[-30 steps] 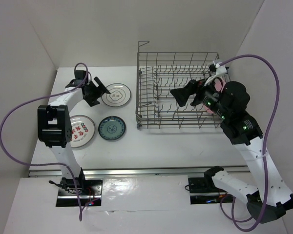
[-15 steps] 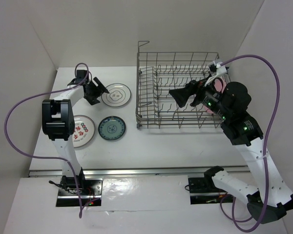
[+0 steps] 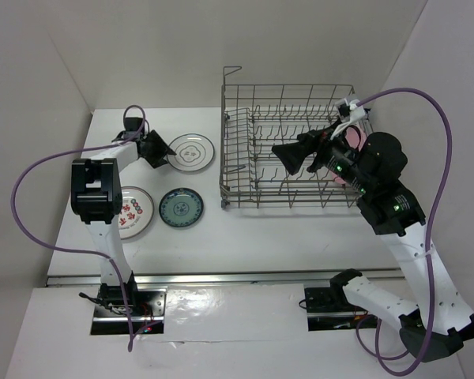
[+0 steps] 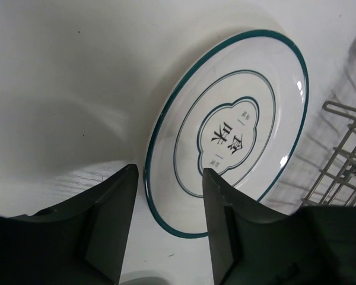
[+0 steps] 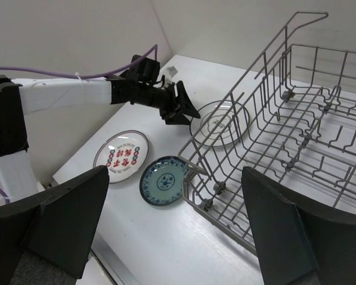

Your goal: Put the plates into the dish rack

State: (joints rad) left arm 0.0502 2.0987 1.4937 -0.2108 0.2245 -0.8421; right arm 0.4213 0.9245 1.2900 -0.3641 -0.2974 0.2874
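Note:
The white plate with dark rim (image 3: 191, 151) lies flat on the table left of the dish rack (image 3: 284, 103). My left gripper (image 3: 163, 150) is open at this plate's left edge. In the left wrist view (image 4: 166, 231) the plate's (image 4: 225, 130) near rim lies between the jaws. The red-patterned plate (image 3: 132, 212) and the teal plate (image 3: 181, 207) lie flat in front. My right gripper (image 3: 289, 155) is open and empty above the rack. A pink plate (image 3: 353, 144) stands at the rack's right end, partly hidden by my right arm.
The right wrist view (image 5: 184, 237) shows the rack's near corner (image 5: 207, 196), the teal plate (image 5: 165, 180), the red-patterned plate (image 5: 121, 156) and my left gripper (image 5: 181, 110). White walls close the table on the left, back and right.
My left arm has stretched and lowered, bringing its gripper closer to the dark-rimmed plate's left edge. That plate has shifted slightly right. The right arm and the other plates have not moved.

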